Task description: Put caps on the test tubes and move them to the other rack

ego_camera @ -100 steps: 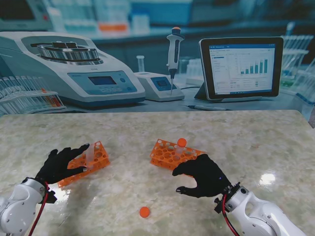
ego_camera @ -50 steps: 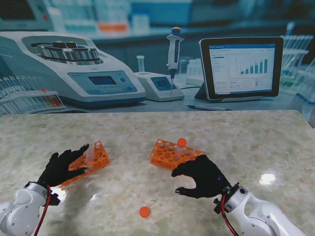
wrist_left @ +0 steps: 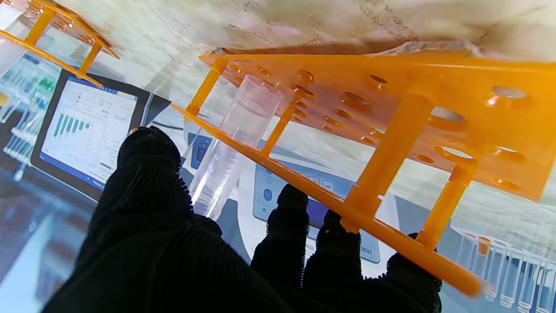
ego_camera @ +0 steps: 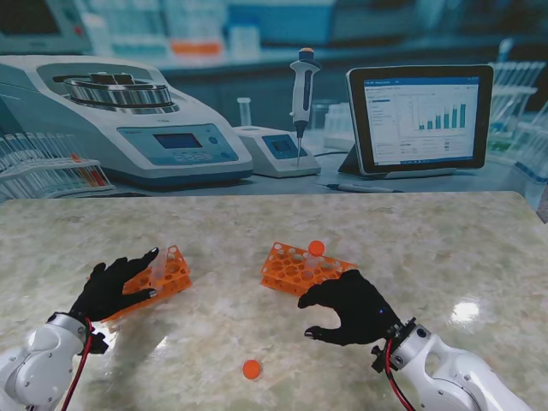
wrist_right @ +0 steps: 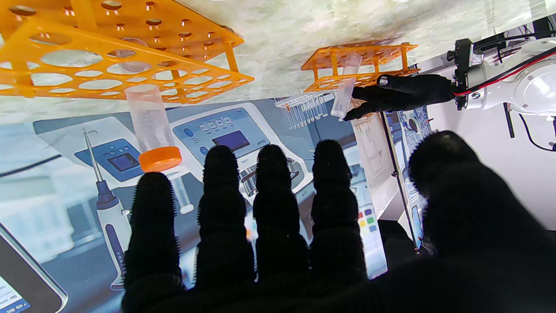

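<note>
Two orange test tube racks: left rack (ego_camera: 152,281) at about 8 o'clock on the table, right rack (ego_camera: 301,266) near centre. Two test tubes: one uncapped tube (ego_camera: 157,265) in the left rack, one capped tube (ego_camera: 313,258) in the right rack. Two orange caps: one on the capped tube, one loose cap (ego_camera: 251,369) at 6 o'clock. Two black-gloved hands: left hand (ego_camera: 112,287) at 8 o'clock, right hand (ego_camera: 349,305) at 5 o'clock.
</note>
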